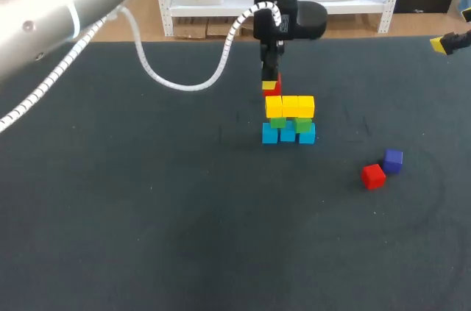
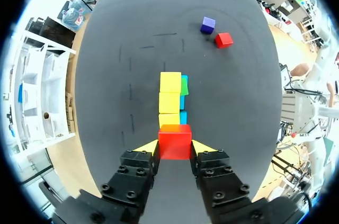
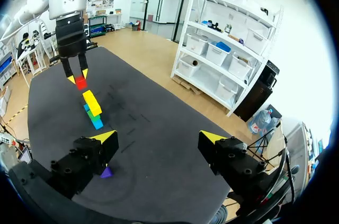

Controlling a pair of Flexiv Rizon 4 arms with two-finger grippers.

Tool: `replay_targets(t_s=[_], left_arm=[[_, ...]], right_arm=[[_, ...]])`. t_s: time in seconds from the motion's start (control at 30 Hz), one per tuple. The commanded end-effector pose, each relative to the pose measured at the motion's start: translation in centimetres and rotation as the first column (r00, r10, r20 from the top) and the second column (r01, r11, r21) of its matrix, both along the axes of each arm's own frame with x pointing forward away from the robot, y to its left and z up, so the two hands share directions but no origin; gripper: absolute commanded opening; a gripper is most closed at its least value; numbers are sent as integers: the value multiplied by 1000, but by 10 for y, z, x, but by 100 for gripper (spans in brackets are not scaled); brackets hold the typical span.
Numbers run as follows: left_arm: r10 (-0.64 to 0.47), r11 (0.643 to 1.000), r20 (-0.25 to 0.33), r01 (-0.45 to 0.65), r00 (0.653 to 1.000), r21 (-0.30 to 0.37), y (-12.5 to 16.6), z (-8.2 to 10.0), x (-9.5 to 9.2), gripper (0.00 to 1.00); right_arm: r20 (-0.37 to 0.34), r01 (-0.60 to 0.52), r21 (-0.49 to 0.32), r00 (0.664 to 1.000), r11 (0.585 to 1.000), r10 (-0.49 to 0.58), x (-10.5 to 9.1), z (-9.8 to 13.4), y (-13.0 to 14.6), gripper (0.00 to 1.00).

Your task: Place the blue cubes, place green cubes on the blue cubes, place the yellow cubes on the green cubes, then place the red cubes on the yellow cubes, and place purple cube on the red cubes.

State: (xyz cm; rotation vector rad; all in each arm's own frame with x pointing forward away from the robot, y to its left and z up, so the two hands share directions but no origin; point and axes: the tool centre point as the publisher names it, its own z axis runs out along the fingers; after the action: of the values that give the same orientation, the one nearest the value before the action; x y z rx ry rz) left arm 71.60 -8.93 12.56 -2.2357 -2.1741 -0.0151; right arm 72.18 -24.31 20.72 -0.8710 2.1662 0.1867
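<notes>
Clamped from two sides by the left gripper (image 2: 175,149): a red cube (image 2: 175,139), yellow fingertips pressed flat against opposite faces, presumably to keep it square for a clean set-down. Hung straight down over one end of the yellow cubes (image 2: 170,94), apparently to start the red layer on that end block rather than across a seam. Not resting on the yellow top but well clear of it. Beneath the yellow row, green cubes (image 1: 302,124), and under those, blue cubes (image 1: 288,133) on the dark table (image 1: 147,215); three layers stacked in the task's order, hence red as the next colour. Well apart from the stack, a second red cube (image 1: 373,176) just beside the purple cube (image 1: 393,160), both lying loose, probably left for later steps. Off toward the table's side, the right gripper (image 3: 159,139), fingers spread wide with nothing between them, likely kept clear to leave room around the stack.
</notes>
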Motion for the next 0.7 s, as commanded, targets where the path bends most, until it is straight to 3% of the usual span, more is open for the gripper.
replay_targets(t_s=[0.03, 0.7], left_arm=[[3, 1000, -2, -3, 1000, -2, -3, -4, 1, 0], [-28, 1000, 1, 28, 1000, 8, -16, -20, 1, 0]], right_arm=[[20, 30, -17, 999, 999, -29, -4, 0, 2, 100], [20, 30, -17, 999, 999, -29, -4, 0, 2, 100]])
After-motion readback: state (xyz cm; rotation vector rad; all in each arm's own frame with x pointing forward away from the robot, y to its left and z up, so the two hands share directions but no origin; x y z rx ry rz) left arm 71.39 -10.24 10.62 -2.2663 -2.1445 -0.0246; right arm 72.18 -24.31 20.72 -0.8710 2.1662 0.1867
